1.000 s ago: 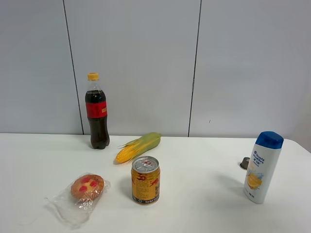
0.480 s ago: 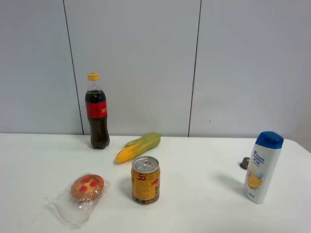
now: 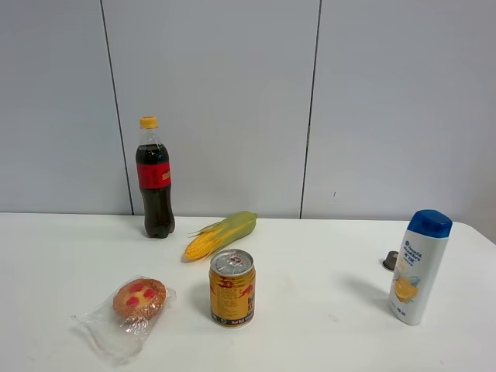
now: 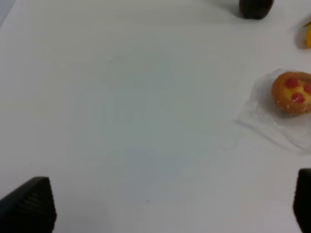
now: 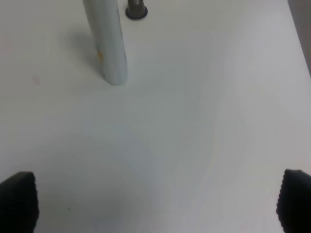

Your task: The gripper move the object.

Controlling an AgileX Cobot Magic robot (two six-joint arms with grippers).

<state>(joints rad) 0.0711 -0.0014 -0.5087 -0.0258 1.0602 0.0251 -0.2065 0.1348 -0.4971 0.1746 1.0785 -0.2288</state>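
Two drink containers stand on the white table (image 3: 62,248): a cola bottle (image 3: 155,180) with a yellow cap, filled with dark liquid nearly to the neck, near the back wall, and a sealed gold can (image 3: 232,287) nearer the front. One blue-capped white shampoo bottle (image 3: 418,266) stands upright close to the table's right edge, with one small grey cap (image 3: 390,260) just behind it. One muffin (image 3: 139,299) with red spots sits inside crinkly clear plastic at the front left, apart from the can to its right. One corn cob (image 3: 220,235) lies between the cola bottle and the can. Bare tabletop stretches wide to the muffin's left and between can and shampoo bottle. The left gripper (image 4: 170,204) hangs spread wide over bare table, empty, the muffin off to one side; the right gripper (image 5: 155,201) is likewise parted and empty near the shampoo bottle.
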